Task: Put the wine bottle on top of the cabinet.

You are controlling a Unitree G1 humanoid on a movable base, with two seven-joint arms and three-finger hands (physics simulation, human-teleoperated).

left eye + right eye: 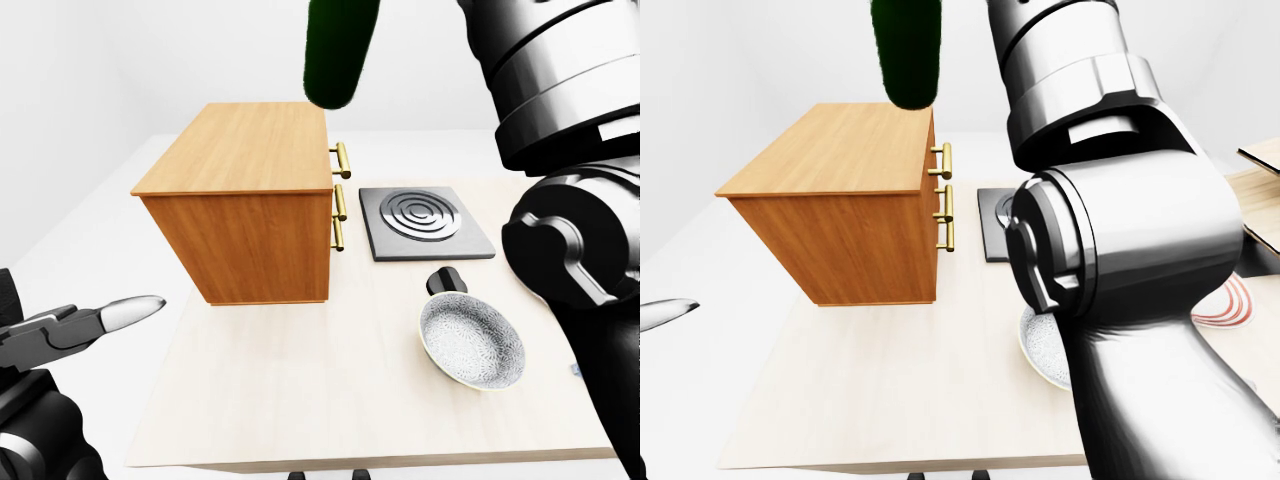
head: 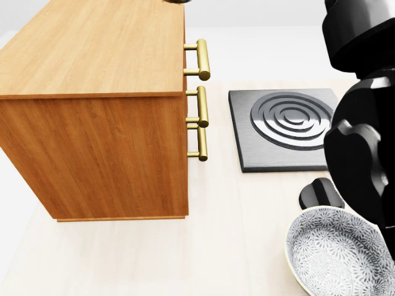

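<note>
Overhead, the wine bottle hangs above the cabinet, right fingers' grip unseen.

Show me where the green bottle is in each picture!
Left-eye view: bottle at top centre, above the cabinet.
Right-eye view: bottle at top left, above the cabinet.
Head view: only its bottom edge peeks in at the top.
Shared landmark: the cabinet's gold handles.

I see a pale wooden table carrying several things, among them a wooden cabinet at its left, a grey burner plate to its right, a black knob below that, and a patterned bowl just beside the knob.
</note>
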